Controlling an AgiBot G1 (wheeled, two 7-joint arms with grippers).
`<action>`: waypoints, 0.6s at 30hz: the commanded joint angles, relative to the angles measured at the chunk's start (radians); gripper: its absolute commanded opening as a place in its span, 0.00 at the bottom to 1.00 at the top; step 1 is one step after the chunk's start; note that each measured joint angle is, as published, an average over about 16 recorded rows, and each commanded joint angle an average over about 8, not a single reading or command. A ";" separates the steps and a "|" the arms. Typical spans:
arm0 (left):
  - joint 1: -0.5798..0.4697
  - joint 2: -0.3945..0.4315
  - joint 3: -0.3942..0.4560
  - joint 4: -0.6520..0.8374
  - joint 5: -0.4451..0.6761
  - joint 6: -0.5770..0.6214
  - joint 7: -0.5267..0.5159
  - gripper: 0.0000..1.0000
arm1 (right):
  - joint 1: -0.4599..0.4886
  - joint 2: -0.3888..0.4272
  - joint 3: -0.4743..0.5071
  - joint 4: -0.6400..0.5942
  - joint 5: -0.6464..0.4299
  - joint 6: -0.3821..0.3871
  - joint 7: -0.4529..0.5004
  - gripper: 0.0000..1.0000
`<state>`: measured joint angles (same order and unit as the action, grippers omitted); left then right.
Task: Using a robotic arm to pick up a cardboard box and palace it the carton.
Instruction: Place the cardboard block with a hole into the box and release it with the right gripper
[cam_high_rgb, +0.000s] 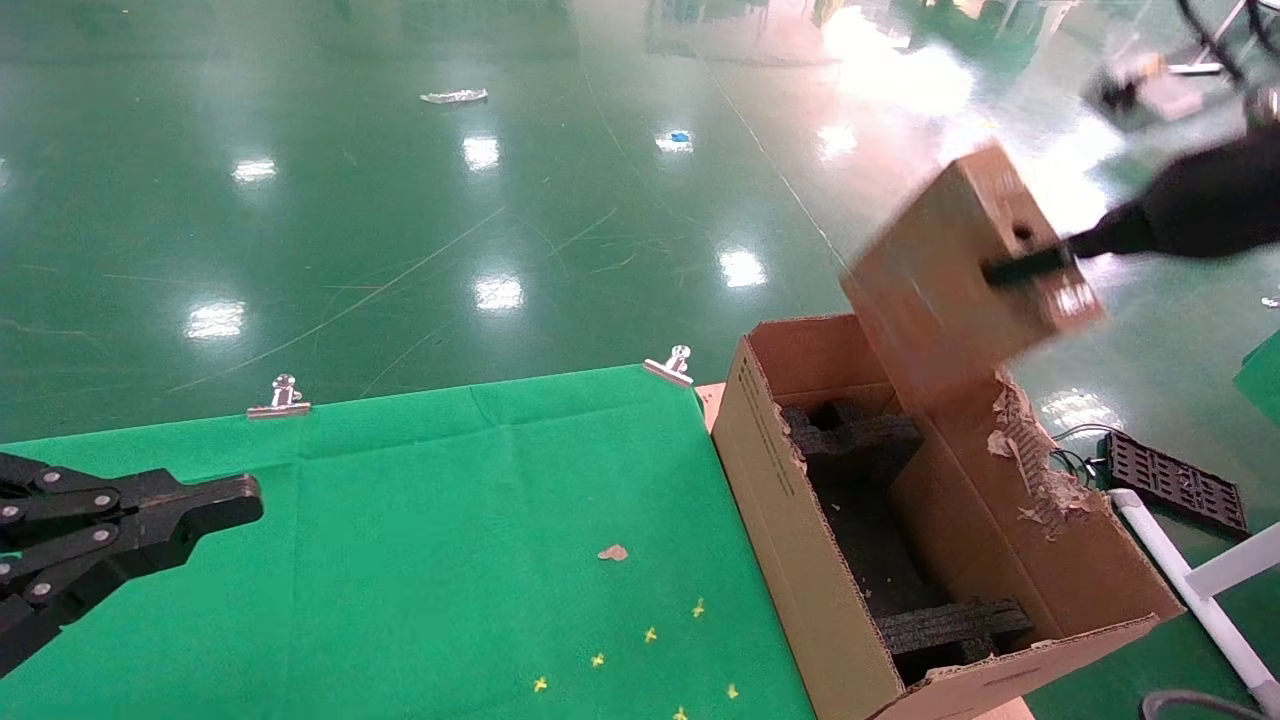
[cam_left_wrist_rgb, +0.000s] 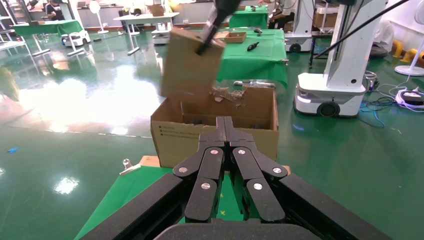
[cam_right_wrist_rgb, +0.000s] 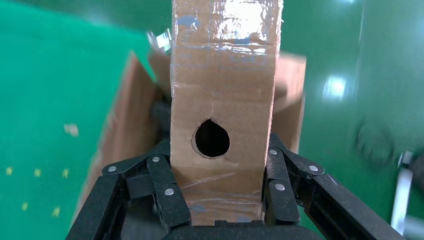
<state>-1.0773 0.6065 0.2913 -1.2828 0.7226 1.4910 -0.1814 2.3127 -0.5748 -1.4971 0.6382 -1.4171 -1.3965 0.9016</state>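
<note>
The cardboard box (cam_high_rgb: 950, 270) hangs tilted above the carton (cam_high_rgb: 1000, 560), clamped between the right gripper's (cam_right_wrist_rgb: 220, 192) fingers. The left gripper (cam_high_rgb: 215, 505), fingers pressed together and empty, sits over the bench (cam_high_rgb: 450, 520).

Worktop (cam_high_rgb: 420, 520): flat table under a bright green cloth, wrinkle-free apart from faint fold lines. Two silver metal binder clips pin the cloth on the far edge, one (cam_high_rgb: 281, 397) near the middle of the visible edge, the other (cam_high_rgb: 671, 365) at the far right corner. On the cloth: a small tan scrap of torn cardboard (cam_high_rgb: 612, 552) toward the right side, plus a loose cluster of little yellow cross marks (cam_high_rgb: 650, 634) near the near edge. Large tan corrugated carton (cam_high_rgb: 790, 520) stands just beside the worktop's right edge; whether it touches, can't tell.
</note>
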 joint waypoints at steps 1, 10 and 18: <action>0.000 0.000 0.000 0.000 0.000 0.000 0.000 0.58 | -0.005 0.010 -0.014 -0.037 -0.015 -0.024 0.007 0.00; 0.000 0.000 0.001 0.000 0.000 0.000 0.000 1.00 | -0.109 -0.026 -0.060 -0.180 -0.041 -0.033 0.041 0.00; 0.000 0.000 0.001 0.000 -0.001 -0.001 0.001 1.00 | -0.195 -0.086 -0.083 -0.300 -0.057 0.005 0.037 0.00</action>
<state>-1.0775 0.6060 0.2925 -1.2828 0.7218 1.4905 -0.1808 2.1180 -0.6592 -1.5769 0.3410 -1.4707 -1.3891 0.9353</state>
